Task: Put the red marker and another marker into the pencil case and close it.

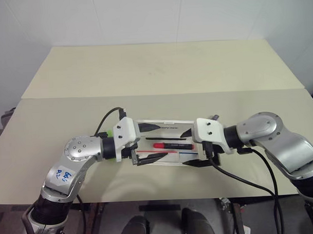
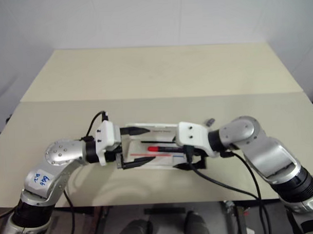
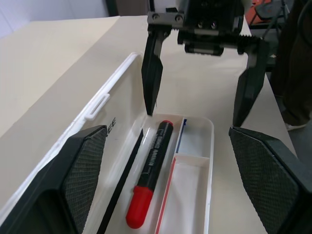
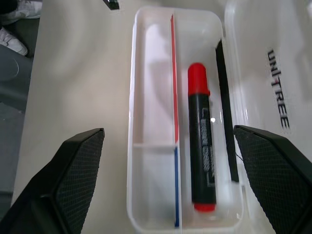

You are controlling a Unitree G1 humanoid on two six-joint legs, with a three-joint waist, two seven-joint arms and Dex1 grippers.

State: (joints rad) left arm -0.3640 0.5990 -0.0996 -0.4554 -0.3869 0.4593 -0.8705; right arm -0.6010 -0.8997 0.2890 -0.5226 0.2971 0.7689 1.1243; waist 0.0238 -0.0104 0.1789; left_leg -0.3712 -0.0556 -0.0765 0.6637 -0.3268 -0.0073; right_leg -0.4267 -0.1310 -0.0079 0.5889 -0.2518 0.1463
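The red marker (image 4: 202,146) lies inside the open pencil case (image 4: 136,146) on the desk (image 1: 144,71); left gripper (image 1: 147,143) at nine o'clock, right gripper (image 1: 194,147) at three, both jaws apart, holding nothing.

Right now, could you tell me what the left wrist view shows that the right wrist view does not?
Left wrist view: the open right gripper poised at the end of the case, and the lid's latch tab. Right wrist view: the lid's lettering in full. Both: the case lying open with the red marker inside.
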